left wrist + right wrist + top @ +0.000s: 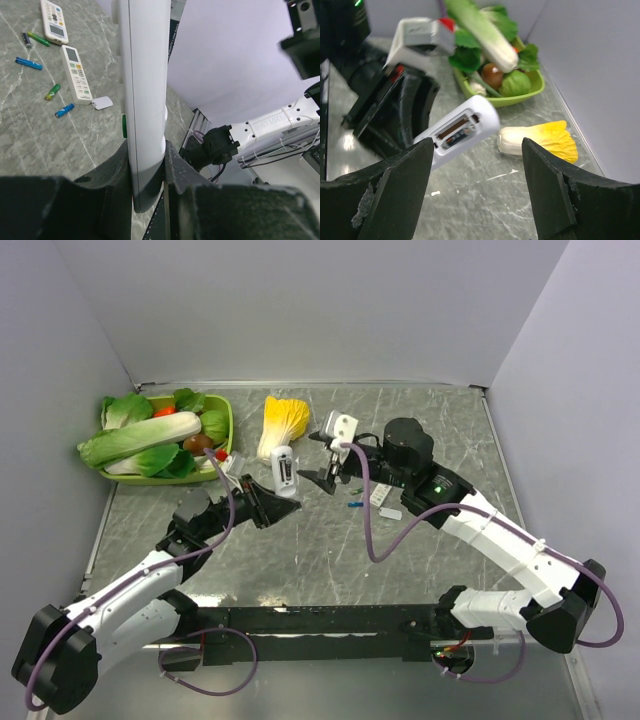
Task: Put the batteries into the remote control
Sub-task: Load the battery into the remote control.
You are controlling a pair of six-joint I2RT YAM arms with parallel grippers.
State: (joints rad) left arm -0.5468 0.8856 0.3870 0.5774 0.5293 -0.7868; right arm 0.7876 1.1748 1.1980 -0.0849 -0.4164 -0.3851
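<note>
- The green basket [228, 425] sits on the surface [320, 550] beyond and to the left of my left fingers [120, 170]. It is piled with leafy greens [125, 410], a long white radish [140, 437] and a tomato [165, 411]. There is also a brownish round piece I cannot name.
- A yellow-tipped cabbage [283, 420] lies loose on the surface just past the basket's rim, beyond both sets of fingers.
- My left fingers are clamped on the lower end of the white remote control [145, 100], which sticks straight out from between them, lifted off the surface.
- The remote's battery bay [455, 131] is uncovered and faces my right fingers [412, 175].
- My right fingers are spread wide with nothing between them, close to the remote but apart from it.
- The batteries [28, 63], blue and green, lie scattered on the surface on the near side of the right fingers. They are beside two spare remotes [76, 75] lying flat and a small white cover [102, 103].
- The left arm [130, 590] reaches forward from its base, well above the surface.
- The right arm [500, 540] bends back towards the centre, with its wrist turned towards the remote.
</note>
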